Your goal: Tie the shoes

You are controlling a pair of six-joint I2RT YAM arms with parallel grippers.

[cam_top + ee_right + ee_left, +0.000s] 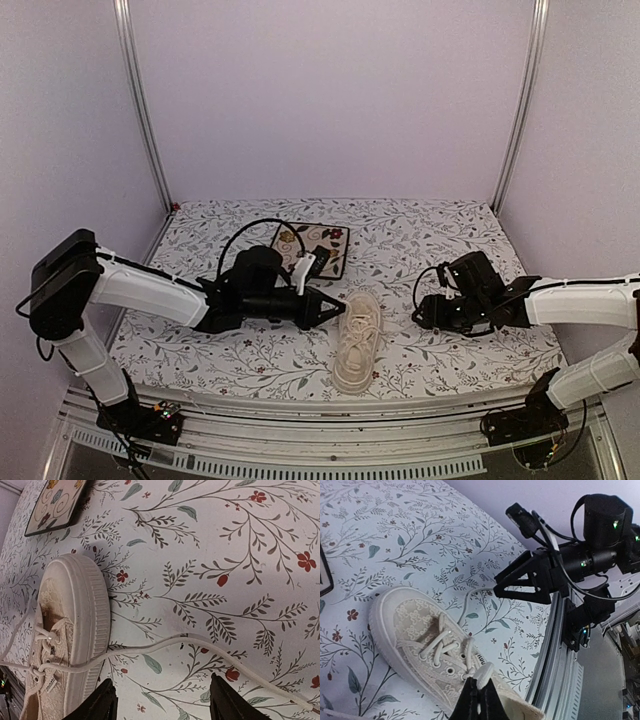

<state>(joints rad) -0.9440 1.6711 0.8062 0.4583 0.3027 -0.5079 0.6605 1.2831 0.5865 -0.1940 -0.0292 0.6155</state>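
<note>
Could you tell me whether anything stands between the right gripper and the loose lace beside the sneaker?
Nothing visible does: the right gripper is open and faces the lace directly, with only bare floral cloth around it.

Sneaker [415, 622] upper: cream cloth it was, matt, with a patterned weave.
Sole [95, 615]: pale and rubbery, and its sidewall was ribbed.
Laces [483, 674]: flat woven cloth, soft-looking.
Desk [440, 235]: covered in floral-printed cloth, which looked matt and smooth.
Left tool [477, 692], right tool [162, 700]: both were black plastic, matt.
Rails [141, 100]: bare metal that gave a dull sheen.
</note>
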